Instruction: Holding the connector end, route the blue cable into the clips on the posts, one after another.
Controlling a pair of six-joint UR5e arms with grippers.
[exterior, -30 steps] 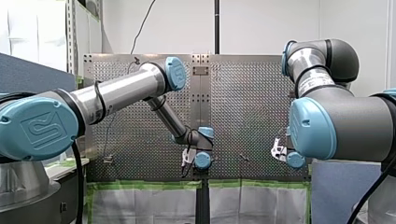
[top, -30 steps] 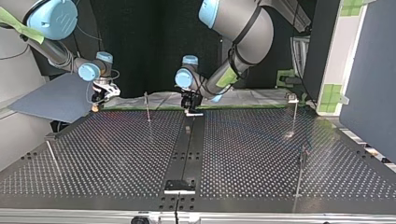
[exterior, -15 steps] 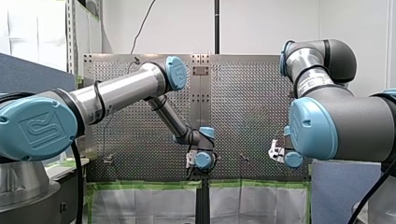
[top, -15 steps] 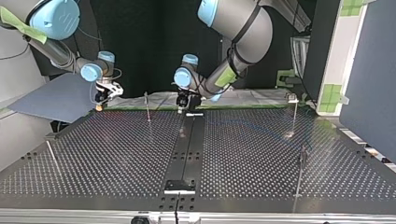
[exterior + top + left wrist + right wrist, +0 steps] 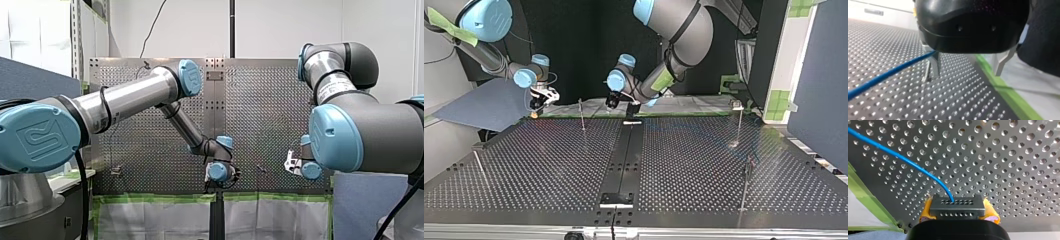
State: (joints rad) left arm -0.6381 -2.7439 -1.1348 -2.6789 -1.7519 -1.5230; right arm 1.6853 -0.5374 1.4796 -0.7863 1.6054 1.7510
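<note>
My right gripper (image 5: 958, 213) is clamped on the connector (image 5: 957, 206), a dark block with rows of small holes, held between its yellow pads (image 5: 926, 210). The blue cable (image 5: 910, 162) leaves the face of the connector turned away from the gripper and curves off above the perforated surface (image 5: 1010, 170). A strip of green tape (image 5: 868, 200) runs along the surface's edge nearby.

My left gripper (image 5: 968, 66) hovers low over the same surface near the taped edge, its two metal fingers (image 5: 934, 63) spread wide apart. In the left wrist view the cable runs in a straight line up to the outer side of one finger; whether it touches that finger I cannot tell.

In the top view both grippers sit at the far edge of the surface, my right one at the view's left and my left one near the middle. A thin post (image 5: 581, 114) stands between them. Two more posts (image 5: 740, 121) stand well apart at that view's right.
</note>
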